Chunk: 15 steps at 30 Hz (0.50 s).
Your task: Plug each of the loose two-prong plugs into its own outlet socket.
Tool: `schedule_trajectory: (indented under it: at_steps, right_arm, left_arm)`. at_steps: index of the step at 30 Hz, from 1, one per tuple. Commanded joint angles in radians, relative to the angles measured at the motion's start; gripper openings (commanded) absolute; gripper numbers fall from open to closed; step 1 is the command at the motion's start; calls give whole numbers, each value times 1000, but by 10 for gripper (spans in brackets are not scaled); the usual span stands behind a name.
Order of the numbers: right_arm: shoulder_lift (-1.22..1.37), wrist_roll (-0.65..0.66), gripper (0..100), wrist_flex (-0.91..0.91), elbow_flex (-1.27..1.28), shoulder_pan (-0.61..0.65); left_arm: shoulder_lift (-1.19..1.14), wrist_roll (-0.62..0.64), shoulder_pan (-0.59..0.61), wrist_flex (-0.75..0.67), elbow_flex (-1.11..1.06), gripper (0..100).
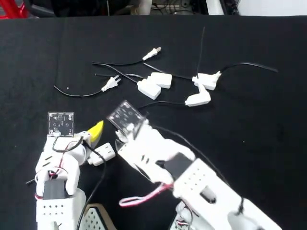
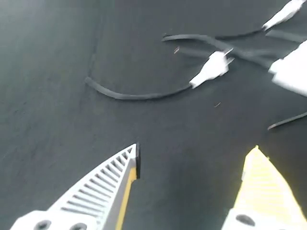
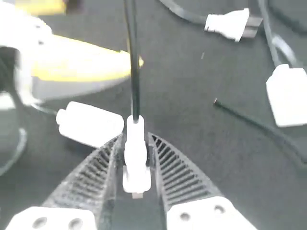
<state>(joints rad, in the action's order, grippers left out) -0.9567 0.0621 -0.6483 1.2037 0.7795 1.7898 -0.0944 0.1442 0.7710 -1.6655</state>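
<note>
Right tool [image 3: 135,139] grips a white plug [image 3: 135,160] between its fingers.

Black tabletop [image 1: 268,143], red object [image 1: 10,9] behind.

No lettering or numbers can be read (the dotted square plate [image 1: 61,123] bears mere specks).

The right hand [image 3: 135,140] pinches a white two-prong plug [image 3: 135,158] between its two ribbed fingers [image 3: 96,177]. The plug's black cord [image 3: 132,57] runs straight out ahead of the hand over the black counter [image 3: 192,86]. Just off one fingertip lies a small white block [image 3: 88,124]. Beyond it hangs the other arm's yellow finger [image 3: 81,60]. Farther ahead lie a second plug [image 3: 229,24] and a corded white block [image 3: 288,96], both well apart from the hand.
</note>
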Motion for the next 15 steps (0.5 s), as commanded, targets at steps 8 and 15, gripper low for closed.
schedule_trajectory:
  at_steps: [8, 15]
  right_arm:
    - [-183, -11, 12, 94, 113, 15]
    - [-183, -9, 12, 94, 117, 15]
  left_arm:
    - [8, 86, -237, 57, 206, 346]
    - [8, 81, -298, 180, 343, 346]
